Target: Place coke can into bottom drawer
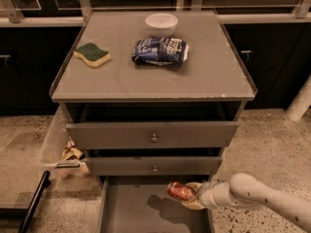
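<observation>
Over the right side of the bottom drawer (127,216) hangs the can (180,191), tipped on its side with one end pointing left toward the drawer's middle. It casts a dark shadow on the grey floor just beside it, so I judge it is held a little clear of the floor rather than resting on it. The jaws are closed on the can's right end, near the drawer's right wall, and the white arm (257,198) reaches in low from the right. I read that low, sideways approach as the way to slip under the two upper drawers (121,136), whose fronts overhang the back of the open tray; coming straight down from above would be blocked there.

Holding the can by one end keeps most of it out over the floor, so a release should drop it inside the walls. Lying flat, it may roll once freed; the side walls should catch it. My judgement is that the carry is nearly done and what remains is to lower slightly, let go, and draw the arm back out to the right without clipping the drawer's edge.

Up on the bench (204,79), well away from all this, sit a white bowl (161,23), a blue bag (160,51) and a sponge (92,55).
</observation>
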Controlling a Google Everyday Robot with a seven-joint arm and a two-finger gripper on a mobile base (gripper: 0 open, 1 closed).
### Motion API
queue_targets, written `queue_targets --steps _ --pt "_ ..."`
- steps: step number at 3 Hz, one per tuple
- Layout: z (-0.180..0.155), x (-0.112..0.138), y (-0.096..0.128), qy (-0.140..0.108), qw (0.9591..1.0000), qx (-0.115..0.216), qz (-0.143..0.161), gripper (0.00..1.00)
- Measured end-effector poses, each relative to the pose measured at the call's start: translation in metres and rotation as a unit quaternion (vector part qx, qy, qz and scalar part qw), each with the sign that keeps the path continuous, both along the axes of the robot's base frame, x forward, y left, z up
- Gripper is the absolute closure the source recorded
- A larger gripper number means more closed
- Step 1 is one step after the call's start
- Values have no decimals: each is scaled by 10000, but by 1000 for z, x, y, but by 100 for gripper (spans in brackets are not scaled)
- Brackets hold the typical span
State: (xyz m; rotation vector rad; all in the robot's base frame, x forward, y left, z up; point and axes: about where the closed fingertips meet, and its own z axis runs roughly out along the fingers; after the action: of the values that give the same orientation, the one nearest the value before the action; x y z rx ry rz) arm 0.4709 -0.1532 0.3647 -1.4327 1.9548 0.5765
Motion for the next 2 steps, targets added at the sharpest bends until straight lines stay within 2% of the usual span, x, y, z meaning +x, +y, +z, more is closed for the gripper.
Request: queue_targets --steps 1,2 --pt "-53 9 6 54 9998 140 -90 100" --pt "-93 15 18 -20 9997 233 31 100"
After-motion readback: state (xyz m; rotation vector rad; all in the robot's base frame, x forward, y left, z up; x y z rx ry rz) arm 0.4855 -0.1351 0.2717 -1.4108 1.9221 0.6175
